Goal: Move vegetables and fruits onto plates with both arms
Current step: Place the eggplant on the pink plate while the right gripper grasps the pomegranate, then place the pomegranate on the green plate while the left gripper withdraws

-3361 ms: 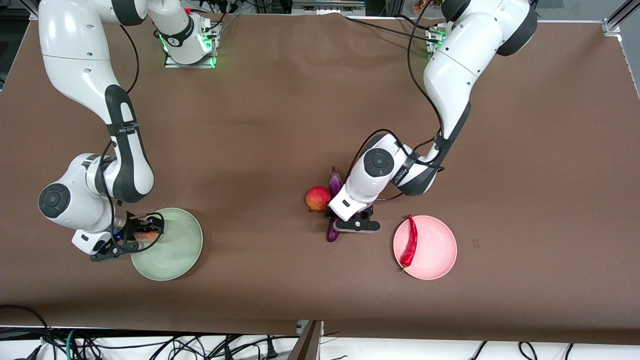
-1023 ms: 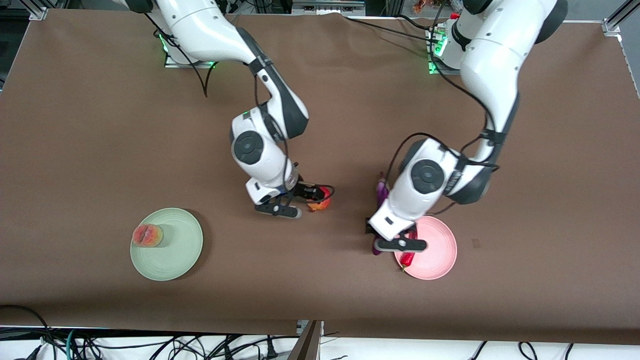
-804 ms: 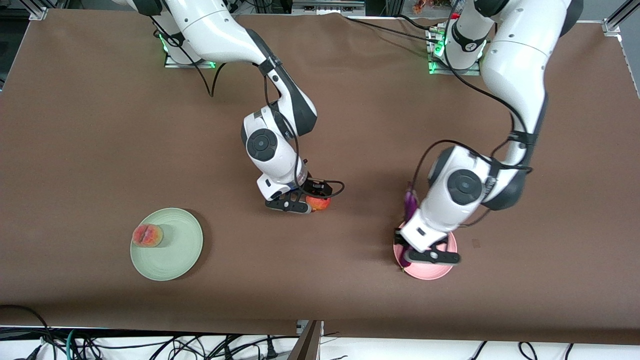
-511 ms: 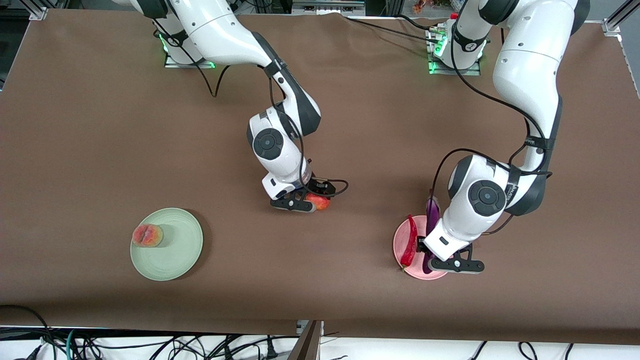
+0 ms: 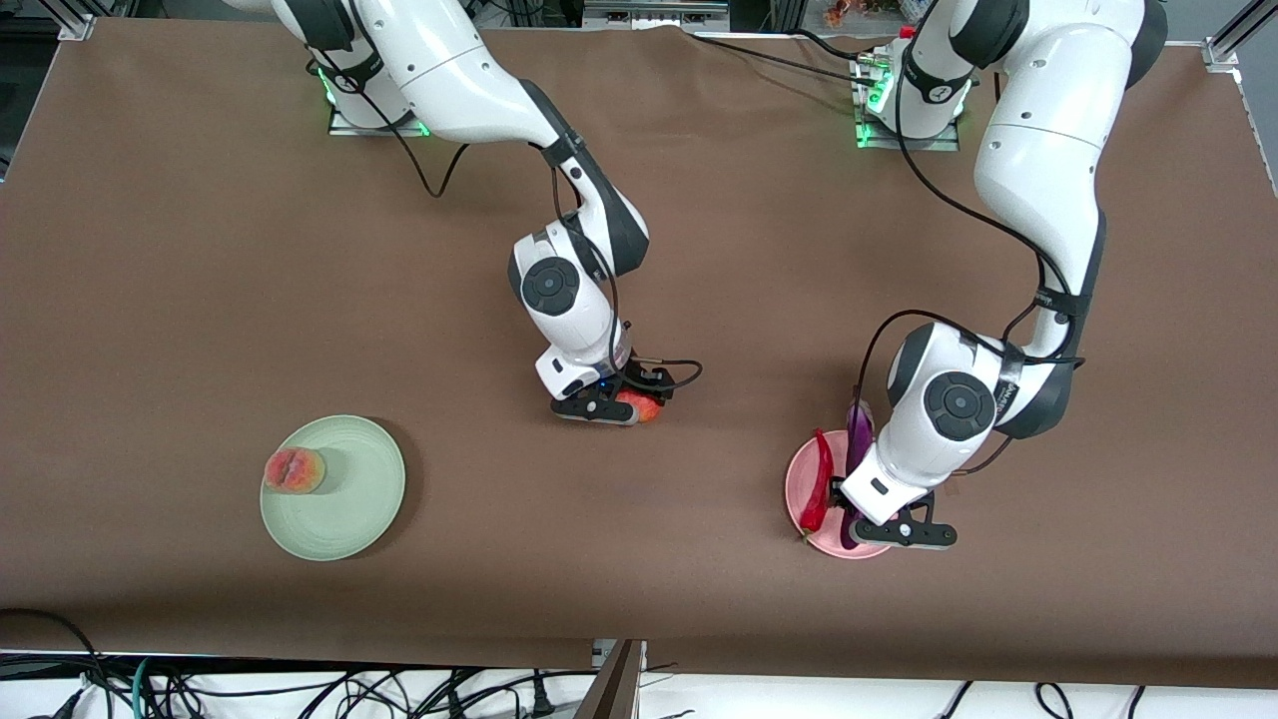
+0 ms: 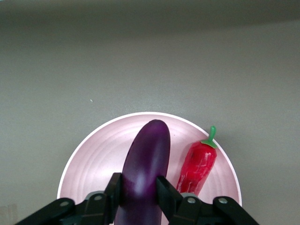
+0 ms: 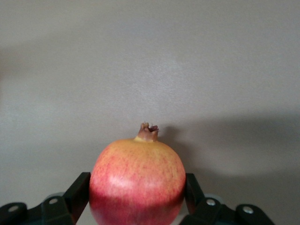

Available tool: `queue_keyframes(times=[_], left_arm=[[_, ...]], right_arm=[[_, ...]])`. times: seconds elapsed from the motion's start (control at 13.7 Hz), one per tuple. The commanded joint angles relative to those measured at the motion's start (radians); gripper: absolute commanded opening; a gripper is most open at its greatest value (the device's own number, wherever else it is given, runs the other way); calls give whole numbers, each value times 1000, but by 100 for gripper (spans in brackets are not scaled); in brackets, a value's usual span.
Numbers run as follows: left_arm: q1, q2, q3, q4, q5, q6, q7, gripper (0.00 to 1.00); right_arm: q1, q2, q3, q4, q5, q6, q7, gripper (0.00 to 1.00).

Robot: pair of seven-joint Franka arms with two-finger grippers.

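My left gripper point(image 5: 857, 524) is shut on the purple eggplant point(image 5: 859, 439) and holds it low over the pink plate point(image 5: 794, 491), beside the red chili point(image 5: 819, 484) that lies on the plate. The left wrist view shows the fingers point(image 6: 115, 187) pressed to both sides of the eggplant point(image 6: 147, 154), with the chili point(image 6: 199, 164) and the plate point(image 6: 93, 159) below. My right gripper point(image 5: 634, 404) is at the table's middle, shut on the pomegranate point(image 5: 645, 407). In the right wrist view its fingers point(image 7: 82, 187) touch both sides of the fruit point(image 7: 137, 173). The peach point(image 5: 293, 471) sits on the green plate point(image 5: 349, 499).
The brown table cover point(image 5: 200, 250) spreads around both plates. The arms' bases point(image 5: 374, 100) stand along the table edge farthest from the front camera. Cables hang below the table's near edge.
My right gripper left the peach on the green plate and moved onto the pomegranate. My left gripper carried the eggplant from the table's middle to the pink plate.
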Motion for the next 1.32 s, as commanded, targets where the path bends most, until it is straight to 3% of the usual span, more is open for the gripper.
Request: queue_keyframes(times=[0.0,0.29,0.51,1.02,1.24], left_arm=[[36,-19,0,5,32,-2,14,100],[44,-71,-10,-1,16,-48,30,100],[43,-172,-25,5,16,-247,30,100],[43,-425,-63,16,6,-655,115,100],[49,-523,-59,17,-123,-847,169,100]], right_arm=[[10,7,-11,-1,-12,18,-5,22],[-42,-69,-79,12,-24,-132,-52,19],[-155,-91,-83,84,-20,-287,-195,15],[-471,-100,-74,120,-14,-508,-822,15],[-511,-90,-80,112,-38,-508,-940,15]])
